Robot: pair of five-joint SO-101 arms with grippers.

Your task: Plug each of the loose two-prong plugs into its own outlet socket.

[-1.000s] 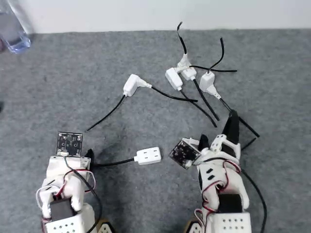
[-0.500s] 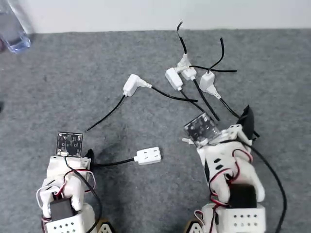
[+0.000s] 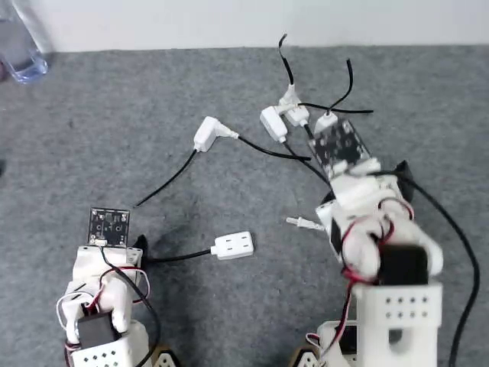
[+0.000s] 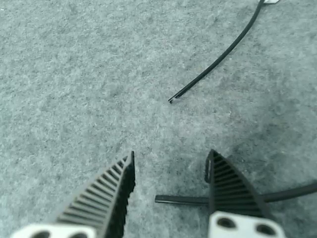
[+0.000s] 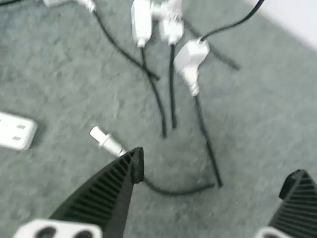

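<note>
The grey felt mat ends at a white wall strip along its far edge, and a wide stretch of it separates the white rectangular outlet socket block, lying between the two arms, from the cluster of white two-prong plugs near that edge. A white angled plug lies apart from the cluster, and a small white pronged plug lies just beside the right arm. The left gripper holds its ridged fingers spread over a black cord, while the right gripper gapes wide above the cluster's trailing cords.
</note>
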